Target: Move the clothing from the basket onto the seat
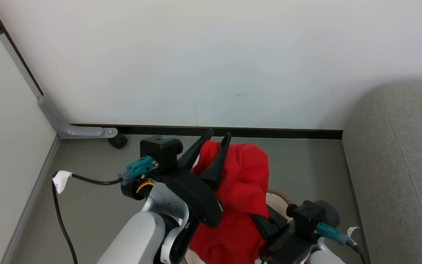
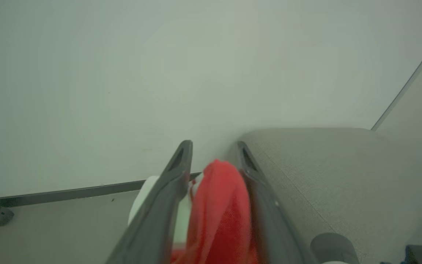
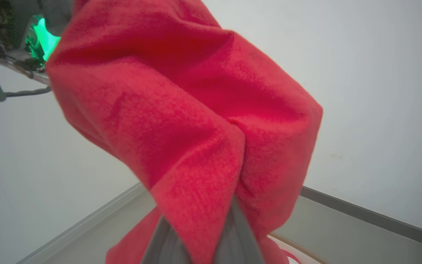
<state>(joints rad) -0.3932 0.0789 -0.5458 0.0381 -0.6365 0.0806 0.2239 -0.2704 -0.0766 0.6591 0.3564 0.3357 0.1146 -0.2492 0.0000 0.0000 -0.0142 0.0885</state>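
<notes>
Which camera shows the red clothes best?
The head view: the red clothing hangs there almost whole, above the basket. The right wrist view shows close-up folds bunched over the right fingers; the left wrist view a blurry strip between the left fingers.

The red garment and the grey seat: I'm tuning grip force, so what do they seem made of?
The red garment looks like soft matte knit or fleece: fuzzy nap, loose folds. The grey seat looks like matte woven upholstery fabric: a fine weave shows.
</notes>
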